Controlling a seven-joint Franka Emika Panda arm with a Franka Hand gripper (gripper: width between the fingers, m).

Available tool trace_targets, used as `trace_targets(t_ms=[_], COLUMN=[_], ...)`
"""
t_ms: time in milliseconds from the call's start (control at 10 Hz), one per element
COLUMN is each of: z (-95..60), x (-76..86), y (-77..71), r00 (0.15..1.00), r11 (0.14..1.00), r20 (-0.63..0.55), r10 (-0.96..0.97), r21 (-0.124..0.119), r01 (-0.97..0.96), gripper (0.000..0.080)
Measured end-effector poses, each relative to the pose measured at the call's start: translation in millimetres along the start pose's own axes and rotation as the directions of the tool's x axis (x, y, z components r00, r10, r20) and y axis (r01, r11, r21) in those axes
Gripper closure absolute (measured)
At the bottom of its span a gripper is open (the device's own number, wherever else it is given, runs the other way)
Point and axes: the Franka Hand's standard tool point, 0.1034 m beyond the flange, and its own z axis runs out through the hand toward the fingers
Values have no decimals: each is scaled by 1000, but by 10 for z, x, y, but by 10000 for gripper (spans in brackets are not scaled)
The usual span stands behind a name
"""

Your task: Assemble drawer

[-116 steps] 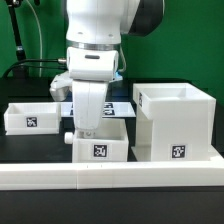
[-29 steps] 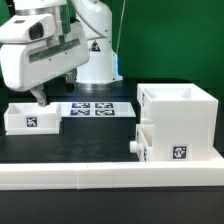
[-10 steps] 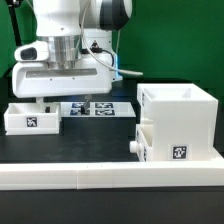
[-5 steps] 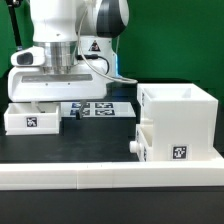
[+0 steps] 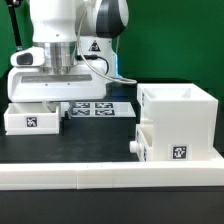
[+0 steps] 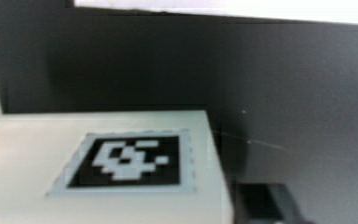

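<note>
The drawer's tall white housing (image 5: 180,122) stands at the exterior view's right with one tray pushed into it, its round knob (image 5: 134,146) sticking out. The second small tray (image 5: 30,119) lies at the left, tag facing front. My gripper (image 5: 58,108) is lowered onto that tray's right end, with one dark finger (image 5: 69,112) showing just beside the tray. In the wrist view the tray's tagged white face (image 6: 131,160) takes up the lower left and one dark finger (image 6: 265,200) stands off to its side. The other finger is mostly hidden. The jaws look apart.
The marker board (image 5: 100,108) lies flat on the black table behind the tray. A long low white wall strip (image 5: 110,178) runs along the front edge. The robot's base (image 5: 95,45) stands at the back, with a green backdrop behind it.
The arm swung from the housing over to the left tray, then came down onto its right end. In the last half second it barely moved.
</note>
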Motion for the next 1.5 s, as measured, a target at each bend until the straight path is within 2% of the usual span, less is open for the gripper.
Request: trace_targets(t_ms=[100, 200, 600, 700, 800, 900, 1200, 1300, 1500], z=[0, 0, 0, -9, -85, -157, -418, -403, -379], x=[0, 0, 0, 17, 102, 156, 360, 351, 342], y=[0, 0, 0, -41, -183, -260, -421, -411, -411], r00=[1000, 1000, 1000, 1000, 998, 994, 977, 976, 926], r11=[1000, 1000, 1000, 1000, 998, 994, 978, 976, 927], r20=[0, 0, 0, 3, 3, 20, 53, 48, 39], r10=[0, 0, 0, -15, -68, -111, -205, -213, -375], r21=[0, 0, 0, 3, 5, 15, 47, 45, 49], r01=[0, 0, 0, 15, 68, 111, 203, 211, 373], gripper=[743, 758, 758, 758, 758, 757, 757, 757, 757])
